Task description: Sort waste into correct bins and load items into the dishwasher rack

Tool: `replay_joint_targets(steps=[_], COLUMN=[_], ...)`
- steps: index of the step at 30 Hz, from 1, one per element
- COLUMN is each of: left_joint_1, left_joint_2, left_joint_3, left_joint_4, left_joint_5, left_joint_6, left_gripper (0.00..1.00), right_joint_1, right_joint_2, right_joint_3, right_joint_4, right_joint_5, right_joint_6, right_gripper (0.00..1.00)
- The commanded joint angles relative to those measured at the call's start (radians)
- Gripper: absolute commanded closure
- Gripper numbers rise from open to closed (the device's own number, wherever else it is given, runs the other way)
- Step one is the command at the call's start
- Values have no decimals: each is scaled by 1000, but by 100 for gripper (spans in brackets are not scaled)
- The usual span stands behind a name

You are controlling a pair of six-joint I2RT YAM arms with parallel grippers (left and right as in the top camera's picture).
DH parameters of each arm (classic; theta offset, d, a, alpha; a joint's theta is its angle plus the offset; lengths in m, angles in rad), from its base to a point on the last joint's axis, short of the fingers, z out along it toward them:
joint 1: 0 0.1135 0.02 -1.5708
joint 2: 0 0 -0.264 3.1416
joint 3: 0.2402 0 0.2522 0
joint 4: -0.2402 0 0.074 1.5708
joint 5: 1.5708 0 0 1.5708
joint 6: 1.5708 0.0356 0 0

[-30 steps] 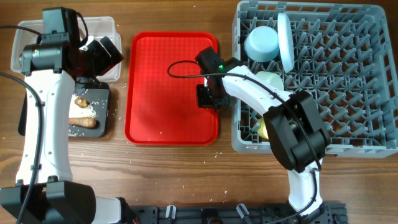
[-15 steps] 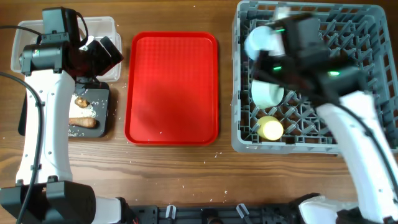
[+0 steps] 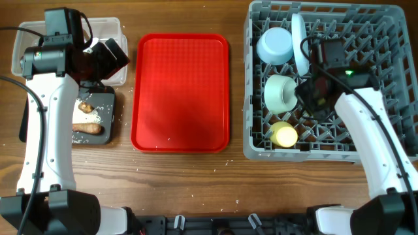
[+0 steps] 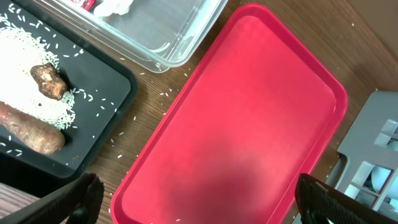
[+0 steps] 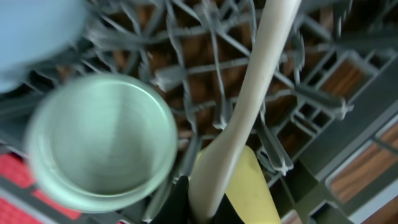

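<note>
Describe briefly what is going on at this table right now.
The right gripper holds the white plastic spoon over the dishwasher rack, where the plate, light blue bowl, cream-white bowl and yellow cup already sit. The left gripper hangs open near the bins. The sausage piece, food lump and rice lie in the black tray; the wrapper and napkin are in the clear tub.

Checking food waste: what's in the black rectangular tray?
Loose white rice grains, a small brown food lump, a brown sausage-like piece; left arm hides part of the black tray.
</note>
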Motion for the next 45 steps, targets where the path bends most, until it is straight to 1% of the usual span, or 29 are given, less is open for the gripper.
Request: replay_joint_targets(steps=[1, 3, 4, 6, 9, 10, 11, 12, 13, 15, 16, 17, 19, 20, 21, 24, 25, 27, 30, 31, 32, 33, 35, 36, 38, 41, 43, 45], left_joint_1=[4, 3, 3, 3, 3, 3, 4, 4, 4, 3, 3, 3, 4, 3, 3, 3, 4, 4, 4, 3, 3, 4, 4, 3, 3, 4, 4, 4], left_joint_2=[2, 2, 2, 2, 2, 2, 2, 2, 2, 2, 2, 2, 2, 2, 2, 2, 2, 2, 2, 2, 2, 2, 2, 2, 2, 2, 2, 2], left_joint_3=[3, 3, 3, 3, 3, 3, 3, 3, 3, 3, 3, 3, 3, 3, 3, 3, 3, 3, 3, 3, 3, 3, 3, 3, 3, 3, 3, 3], left_joint_4=[-1, -1, -1, -1, -1, 0, 0, -1, -1, -1, 0, 0, -1, -1, 0, -1, -1, -1, 0, -1, -1, -1, -1, 0, -1, -1, 0, 0], left_joint_5=[5, 5, 4, 5, 5, 4, 4, 5, 5, 4, 4, 4, 5, 5, 4, 5, 5, 4, 5, 5, 4, 5, 4, 5, 5, 4, 5, 4], left_joint_6=[-2, -2, -2, -2, -2, -2, -2, -2, -2, -2, -2, -2, -2, -2, -2, -2, -2, -2, -2, -2, -2, -2, -2, -2, -2, -2, -2, -2], left_gripper=[0, 0, 0, 0, 0, 0, 0, 0, 0, 0, 0, 0, 0, 0, 0, 0, 0, 0, 0, 0, 0, 0, 0, 0, 0, 0, 0, 0], right_joint_1=[0, 0, 0, 0, 0, 0, 0, 0, 0, 0, 0, 0, 0, 0, 0, 0, 0, 0, 25, 23, 18, -10, -53, -74, -117, -175, -197, -198], right_joint_2=[-1, -2, -2, -8, -55, -143, -180, -210, -248, -341, -375, -416, -480, -503, -529, -580, -586, -610, -658, -674, -702, -752, -827, -865, -956, -1116, -1218, -1291], right_joint_3=[-15, -15, -15, -15, -14, -14, -14, -14, -14, -11, -11, -11, -11, -11, -11, -11, -11, -11, -17, -25, -43, -82, -156, -197, -310, -557, -740, -880], right_joint_4=[6, 8, 11, 14, 11, 51, 69, 84, 97, 78, 61, 46, 43, 41, 41, 23, 11, 13, 74, 106, 159, 245, 346, 377, 458, 681, 853, 989], right_joint_5=[-62, -99, -119, -158, -202, -316, -371, -418, -493, -608, -614, -615, -611, -597, -559, -475, -449, -283, -61, -16, 1, -17, -82, -98, -98, -128, -209, -266], right_joint_6=[25, -19, -49, -119, -208, -359, -430, -502, -591, -723, -729, -711, -611, -593, -592, -684, -694, -695, -712, -748, -826, -951, -1091, -1110, -1093, -1089, -1089, -1088], right_gripper=[62, 25, 15, 12, 13, 22, 16, 7, 0, 0, 0, 0, 0, 0, 0, 0, 0, 0, 0, 0, 0, 0, 0, 0, 0, 0, 0, 0])
